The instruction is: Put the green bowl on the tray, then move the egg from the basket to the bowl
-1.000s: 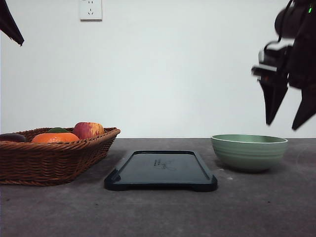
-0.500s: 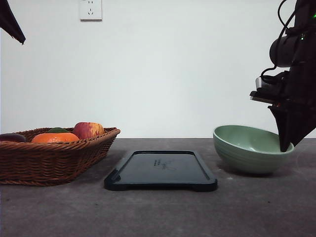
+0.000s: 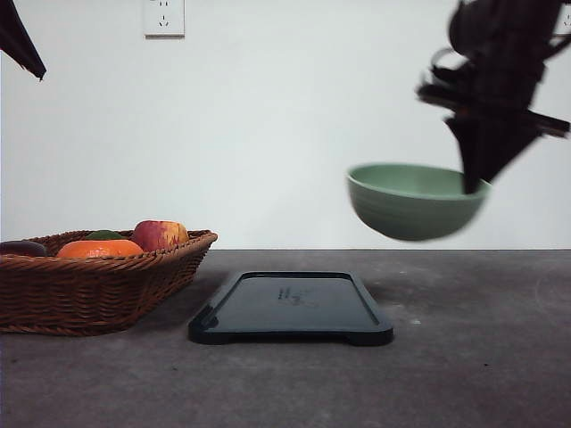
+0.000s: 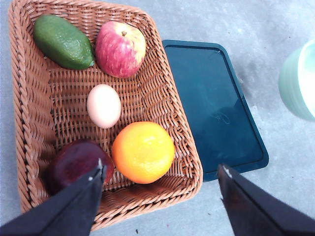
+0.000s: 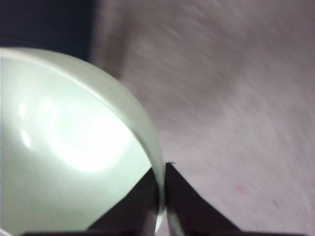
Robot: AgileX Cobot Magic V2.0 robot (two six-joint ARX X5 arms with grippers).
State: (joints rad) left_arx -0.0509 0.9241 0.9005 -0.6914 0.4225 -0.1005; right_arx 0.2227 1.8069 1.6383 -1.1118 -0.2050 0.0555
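Note:
The green bowl (image 3: 412, 201) hangs in the air above the table, up and to the right of the black tray (image 3: 291, 308). My right gripper (image 3: 473, 183) is shut on the bowl's right rim, and the right wrist view shows both fingers pinching the rim (image 5: 158, 194) of the green bowl (image 5: 69, 147). The egg (image 4: 104, 105) is pale and lies in the middle of the wicker basket (image 4: 27, 64). My left gripper (image 4: 160, 184) is open, high above the basket's near edge. In the front view the basket (image 3: 94, 287) stands at the left.
An apple (image 4: 120, 48), an avocado (image 4: 63, 42), an orange (image 4: 142, 152) and a dark purple fruit (image 4: 76, 164) share the basket with the egg. A wall socket (image 3: 163, 17) is on the back wall. Bare grey table lies to the tray's right.
My right gripper came down onto the bowl's right rim, tipped it and shut on it. It has now lifted the bowl off the table and carried it left toward the tray.

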